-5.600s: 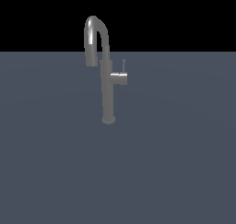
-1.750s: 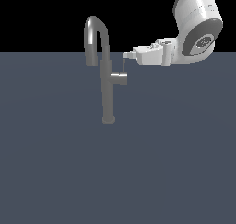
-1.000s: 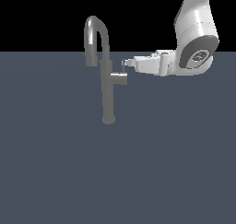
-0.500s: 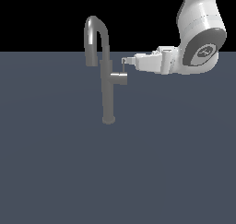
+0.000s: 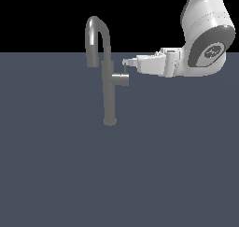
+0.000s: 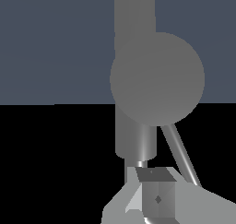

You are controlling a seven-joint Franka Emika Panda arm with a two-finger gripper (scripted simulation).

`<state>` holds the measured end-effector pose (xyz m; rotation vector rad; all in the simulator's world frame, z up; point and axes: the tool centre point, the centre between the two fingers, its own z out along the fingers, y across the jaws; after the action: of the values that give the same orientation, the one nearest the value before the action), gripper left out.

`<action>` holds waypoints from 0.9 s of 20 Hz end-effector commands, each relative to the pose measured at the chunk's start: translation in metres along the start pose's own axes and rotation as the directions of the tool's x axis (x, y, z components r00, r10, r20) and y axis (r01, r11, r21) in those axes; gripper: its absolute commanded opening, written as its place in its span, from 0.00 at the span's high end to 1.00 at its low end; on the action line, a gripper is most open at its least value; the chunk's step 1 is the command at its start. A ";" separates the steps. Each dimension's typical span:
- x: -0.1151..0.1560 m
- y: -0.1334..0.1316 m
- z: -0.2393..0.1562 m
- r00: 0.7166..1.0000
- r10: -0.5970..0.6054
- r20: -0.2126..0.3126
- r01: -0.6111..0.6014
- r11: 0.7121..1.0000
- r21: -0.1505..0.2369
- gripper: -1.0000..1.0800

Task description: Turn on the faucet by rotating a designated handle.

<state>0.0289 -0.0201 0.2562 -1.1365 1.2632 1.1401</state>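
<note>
Faucet (image 5: 108, 86) upright at exterior view's centre-left, spout hooking left. Handle (image 5: 126, 68) thin rod rising from stub on its right side. Gripper (image 5: 127, 62) reaches in from right, tips at rod top; open or closed: cannot tell.

Exterior view: my arm (image 5: 205, 39) is cut off by the top edge, so its upper links go unseen. My gripper (image 5: 127, 63) reaches the handle (image 5: 126, 69), which is too thin here to tell whether my fingertips touch it. Wrist view: the faucet (image 6: 133, 15) column runs out of frame, its spout not visible. My fingers (image 6: 156, 197) are cropped by the frame edge, and their spacing cannot be judged.
</note>
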 end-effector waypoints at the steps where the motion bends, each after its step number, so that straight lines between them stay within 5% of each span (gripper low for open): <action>1: -0.002 0.012 0.000 1.000 0.003 0.005 -0.003 1.000 -0.009 1.00; 18: 0.020 0.045 0.000 1.000 -0.008 0.004 0.008 1.000 -0.007 1.00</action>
<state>-0.0083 -0.0168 0.2489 -1.1510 1.2414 1.1273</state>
